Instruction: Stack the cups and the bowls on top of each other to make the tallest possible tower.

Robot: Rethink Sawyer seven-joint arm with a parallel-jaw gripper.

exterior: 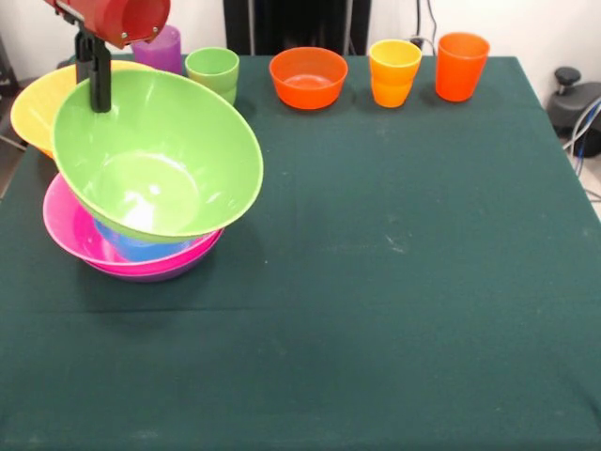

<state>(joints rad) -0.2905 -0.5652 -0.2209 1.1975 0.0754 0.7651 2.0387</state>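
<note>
Lab: robot arm [113, 19], cloth-covered table [394, 282]

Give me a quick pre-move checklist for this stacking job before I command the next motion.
1. Large glossy light green plastic bowl sits level on the pile: not ok, it is tilted.
2. Gripper clear of that bowl's rim: not ok, it is at the rim.
3. Fingers open or shut: shut on the rim.
4. Small blue plastic bowl nested inside the wide pink plastic bowl: ok.
5. Small orange plastic bowl free to pick: ok.
6. Yellow-orange plastic cup upright: ok.
</note>
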